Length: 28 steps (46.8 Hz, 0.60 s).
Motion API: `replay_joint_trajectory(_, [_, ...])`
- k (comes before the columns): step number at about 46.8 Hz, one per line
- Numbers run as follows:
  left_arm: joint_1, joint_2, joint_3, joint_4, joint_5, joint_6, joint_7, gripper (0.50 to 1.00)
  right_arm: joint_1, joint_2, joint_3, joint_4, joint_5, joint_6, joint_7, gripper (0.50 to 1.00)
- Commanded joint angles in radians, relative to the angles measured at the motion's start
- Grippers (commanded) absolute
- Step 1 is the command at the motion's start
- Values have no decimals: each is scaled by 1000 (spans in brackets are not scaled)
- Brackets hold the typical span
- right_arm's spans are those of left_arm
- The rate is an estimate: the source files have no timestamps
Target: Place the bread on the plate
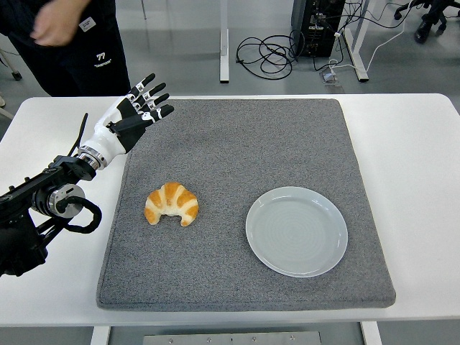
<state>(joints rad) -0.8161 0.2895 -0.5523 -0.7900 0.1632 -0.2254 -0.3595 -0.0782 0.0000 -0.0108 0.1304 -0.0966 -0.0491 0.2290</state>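
Observation:
A golden croissant [172, 204] lies on the grey mat [244, 144], left of centre. A pale grey-blue plate [296, 231] sits empty on the mat to its right, apart from it. My left hand [141, 108] is raised over the mat's far left corner, fingers spread and holding nothing, well behind the croissant. The right arm is out of view.
The mat covers most of the white table [417, 158]. A person in dark clothes [72, 43] stands at the far left behind the table, one hand raised. Cables and table legs are on the floor beyond.

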Motion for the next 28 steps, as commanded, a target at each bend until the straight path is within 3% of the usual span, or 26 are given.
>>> replay_joint_trajectory(1, [0,0,0,0,1,0,-2,965,0,0,0,0,0,0,1,1000])
replay_joint_trajectory(28, [9,0,-3,0,-8,6,-6,964,-2,0,0,1,0,2,0,1000])
